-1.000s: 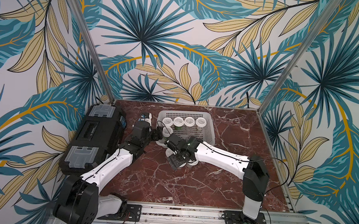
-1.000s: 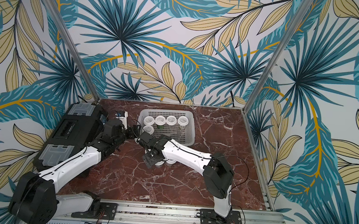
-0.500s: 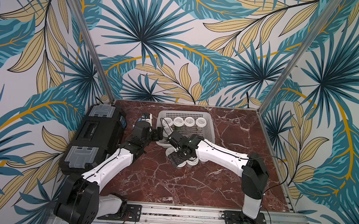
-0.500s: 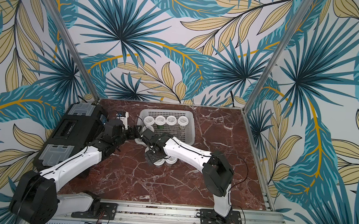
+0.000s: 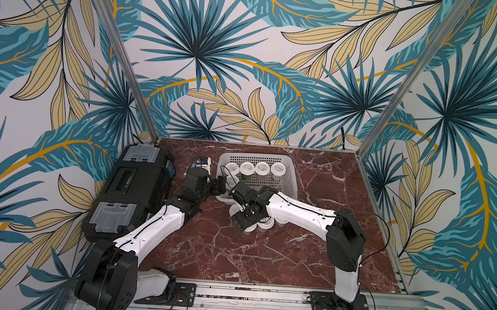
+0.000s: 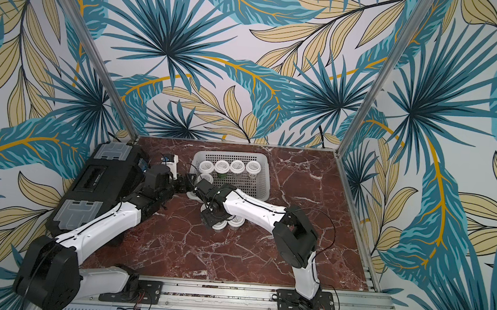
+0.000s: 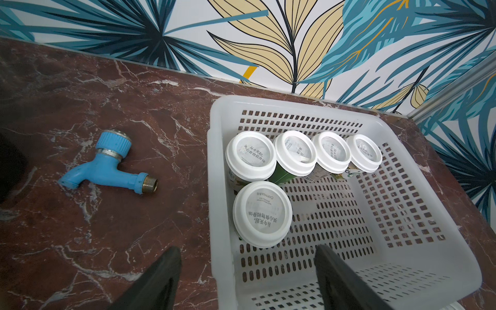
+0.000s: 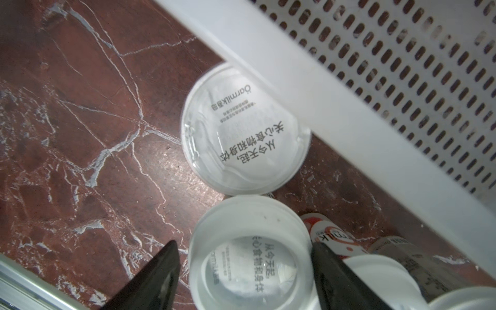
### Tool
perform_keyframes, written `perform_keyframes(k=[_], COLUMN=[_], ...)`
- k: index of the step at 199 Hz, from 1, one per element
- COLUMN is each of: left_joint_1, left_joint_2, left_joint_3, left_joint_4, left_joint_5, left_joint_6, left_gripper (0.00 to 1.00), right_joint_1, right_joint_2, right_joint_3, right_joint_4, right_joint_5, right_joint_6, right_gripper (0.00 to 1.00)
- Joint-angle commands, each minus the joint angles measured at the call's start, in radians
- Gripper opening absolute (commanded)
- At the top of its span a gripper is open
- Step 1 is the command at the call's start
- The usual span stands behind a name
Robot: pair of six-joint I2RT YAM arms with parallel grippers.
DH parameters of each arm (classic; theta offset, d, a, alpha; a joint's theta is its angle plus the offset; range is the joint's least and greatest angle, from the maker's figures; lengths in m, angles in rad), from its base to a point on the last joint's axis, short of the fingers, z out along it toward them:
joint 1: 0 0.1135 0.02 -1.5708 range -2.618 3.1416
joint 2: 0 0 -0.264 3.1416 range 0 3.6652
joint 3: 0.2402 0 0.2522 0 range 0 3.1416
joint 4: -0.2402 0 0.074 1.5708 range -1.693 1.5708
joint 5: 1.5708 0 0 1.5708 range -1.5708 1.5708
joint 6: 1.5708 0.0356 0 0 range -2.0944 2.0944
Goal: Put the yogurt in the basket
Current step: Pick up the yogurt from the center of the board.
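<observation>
Black toolbox: far left, well away from the work, so I expect no trouble from it.
Blue tap fitting: lies on the marble between the toolbox and the basket. It is no part of the task, and a low swing of the left arm could knock it.
Left gripper: jaws apart and empty, hanging over the basket's near-left corner. One finger is outside the wall and one is over the inside, so a drop would land on the rim.
Basket: holds five yogurt cups, four in a far row and one just in front at the left. The free floor is to the right and near. A cup brought in over the left corner could meet the waiting left gripper or tip the standing cups.
Right gripper: jaws open and straddling one cup's lid on the table just near of the basket. One finger is right at the lid and a gap shows at the other, so the cup is not clamped yet.
Cup cluster: the remaining cups crowd together. One sits partly under the basket's rolled rim, and a red-labelled one sits right beside the touching finger.
Risk, closing: the uneven close may slide the cup into its neighbours or pinch the red-labelled one.
Risk, lifting: a hold on the smooth lid alone could slip, or the lid could come off.
Risk, transfer: the two arms are close together at the basket's near edge, so they could collide.
</observation>
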Motion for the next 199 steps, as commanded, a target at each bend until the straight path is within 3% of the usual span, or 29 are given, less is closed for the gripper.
perform_keyframes(k=[1, 199], left_joint_1=[0.008, 0.007], left_joint_2=[0.007, 0.013], left_joint_3=[0.007, 0.014], left_joint_4=[0.017, 0.01], left_joint_5=[0.008, 0.015], left_joint_6=[0.009, 0.012], left_gripper=[0.82, 0.82], right_joint_1=[0.0, 0.03], right_joint_2=[-0.01, -0.06], right_joint_3=[-0.009, 0.022], right_joint_4=[-0.003, -0.051], right_joint_5=[-0.016, -0.048], right_joint_6=[0.002, 0.012], right_gripper=[0.81, 0.87])
